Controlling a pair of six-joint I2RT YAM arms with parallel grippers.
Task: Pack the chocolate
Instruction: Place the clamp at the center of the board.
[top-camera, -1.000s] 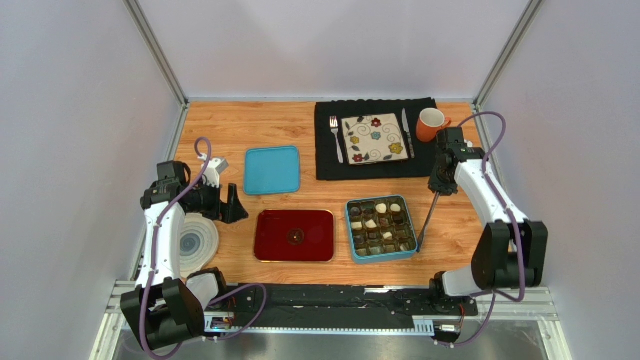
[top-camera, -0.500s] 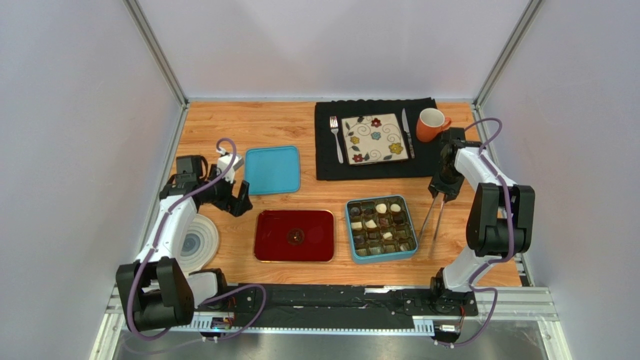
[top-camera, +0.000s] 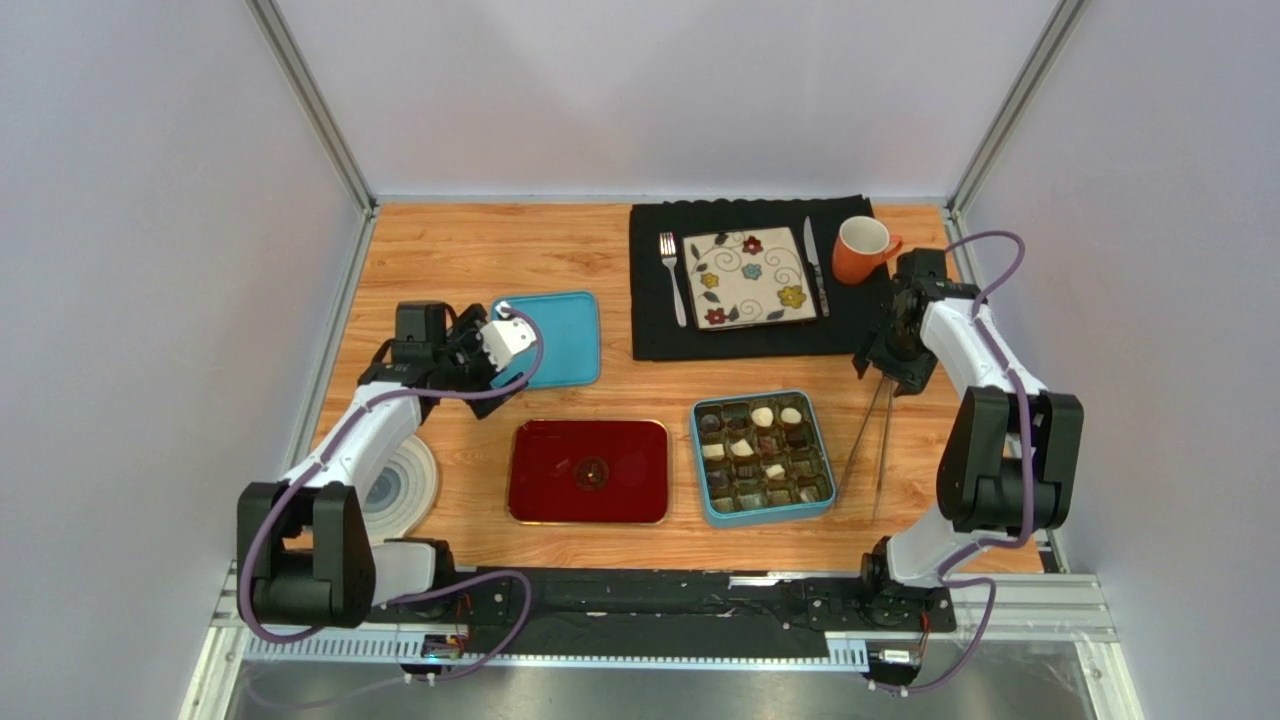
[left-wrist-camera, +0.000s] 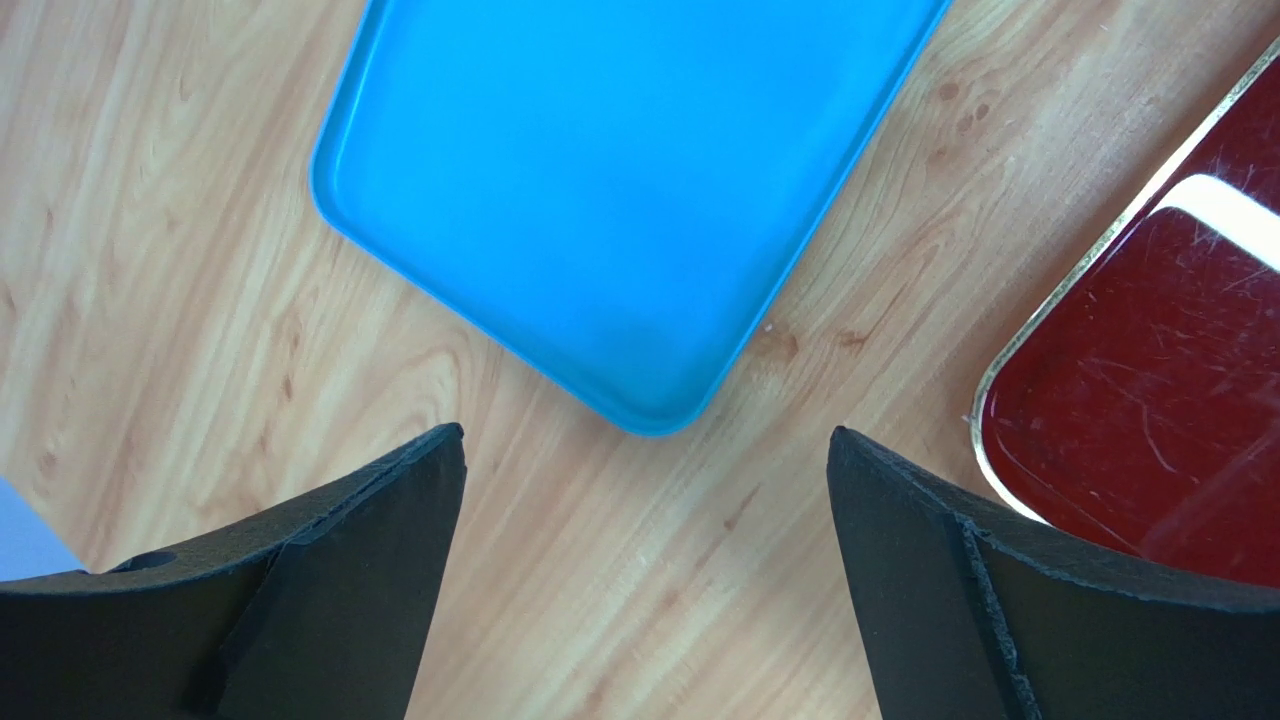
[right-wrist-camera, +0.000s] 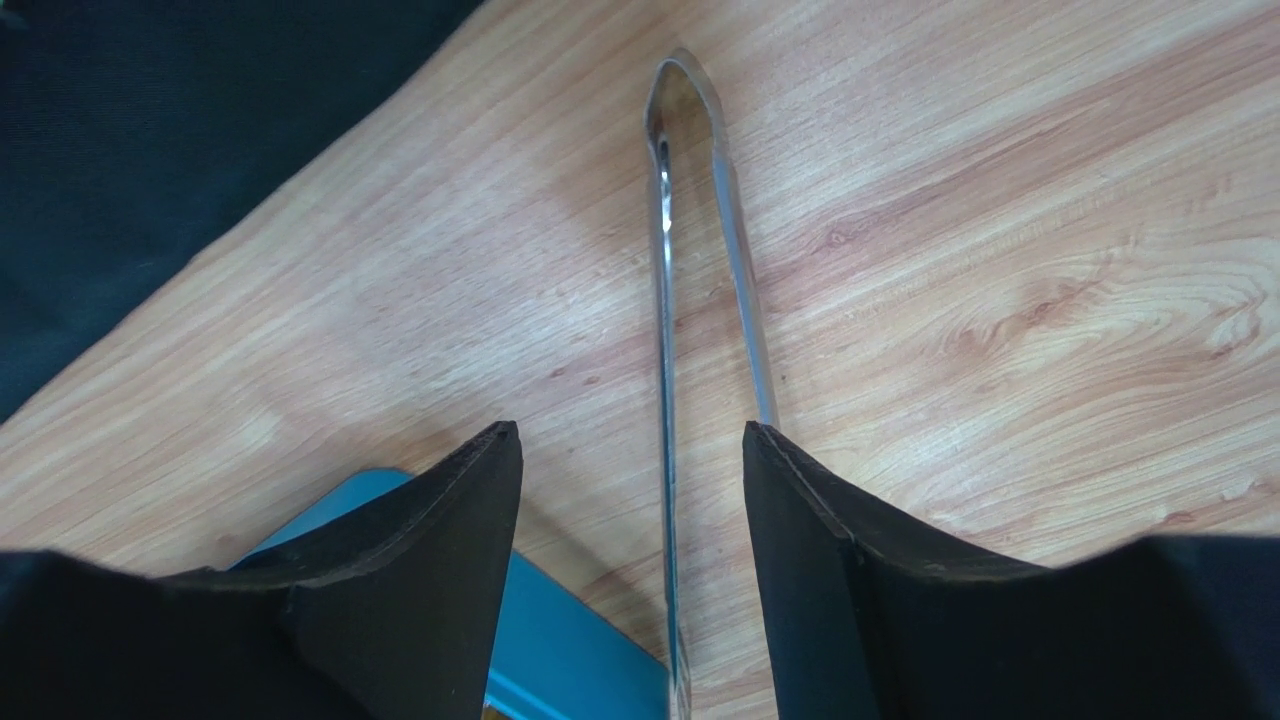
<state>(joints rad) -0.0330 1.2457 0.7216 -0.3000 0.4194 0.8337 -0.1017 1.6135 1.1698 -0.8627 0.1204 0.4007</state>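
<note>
Now, left pincer (left-wrist-camera: 643, 435): is hanging over bare wood with its jaws spread wide, gripping nothing.
blue lid (left-wrist-camera: 616, 195): is lying flat just ahead of the left pincer, its rounded near corner pointing into the gap between the two fingers.
red tray (left-wrist-camera: 1157, 390): is lying to the right of the left pincer, apart from the blue lid; a dark round spot is showing at its middle, too small to tell what it is.
right pincer (right-wrist-camera: 625, 435): is standing with its fingers partly apart, straddling the tongs and not squeezing them.
tongs (right-wrist-camera: 741, 270): are lying on the wood, looped end ahead of the right pincer. One arm is running through the gap between the fingers and the other is slipping out of sight at the right finger; touching or not, I cannot tell.
chocolate (top-camera: 763, 416): is sitting in the grid of the teal tin, dark and white pieces mixed, left of the right pincer and well to the right of the left pincer.
teal tin (top-camera: 774, 518): is standing uncovered just left of the tongs.
black mat (top-camera: 646, 300): is lying beyond the right pincer, to its left.
orange mug (top-camera: 861, 248): is standing just beyond the right pincer.
</note>
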